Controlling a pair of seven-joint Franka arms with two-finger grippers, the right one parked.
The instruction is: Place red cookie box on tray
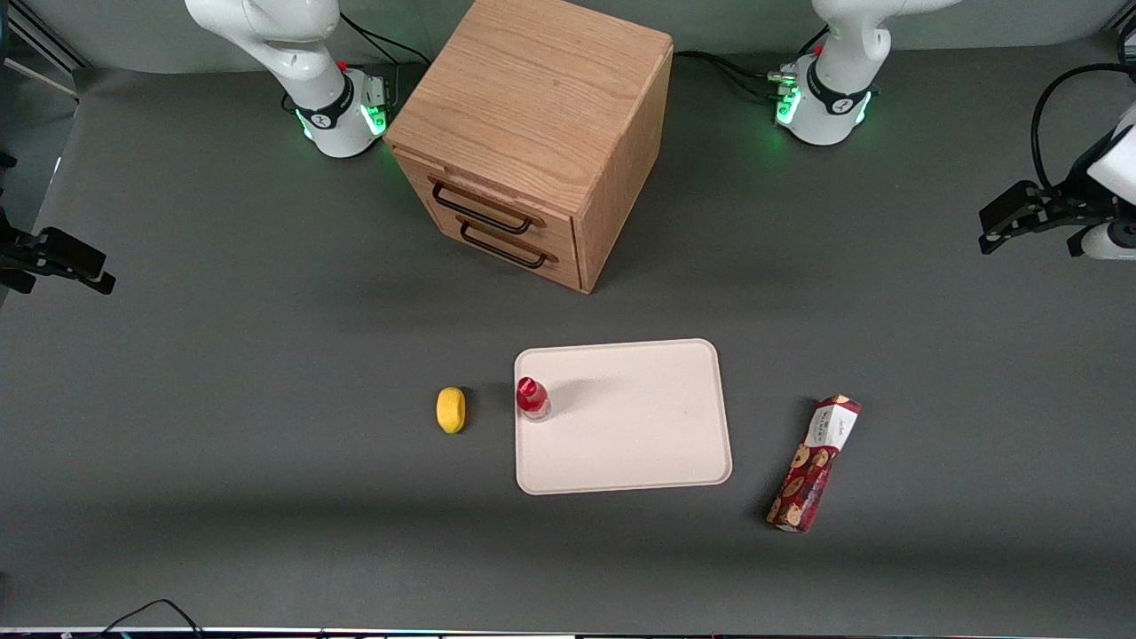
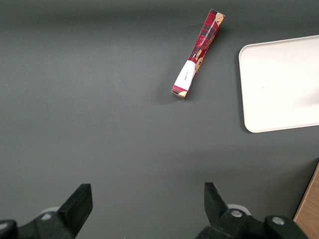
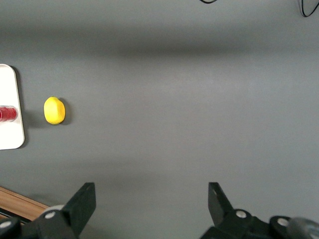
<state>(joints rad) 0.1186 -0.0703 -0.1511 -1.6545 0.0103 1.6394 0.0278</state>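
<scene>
The red cookie box [image 1: 814,463] lies flat on the grey table beside the tray [image 1: 639,426], toward the working arm's end, its white-label end farther from the front camera. It also shows in the left wrist view [image 2: 198,53], next to the tray's edge [image 2: 279,84]. My left gripper [image 1: 990,232] hangs at the working arm's end of the table, farther from the front camera than the box and well apart from it. In the left wrist view the gripper [image 2: 148,199] is open and empty over bare table.
A small red-capped bottle [image 1: 532,398] stands on the tray's edge toward the parked arm. A yellow lemon-like object [image 1: 451,409] lies on the table beside it. A wooden drawer cabinet [image 1: 532,133] stands farther from the front camera than the tray.
</scene>
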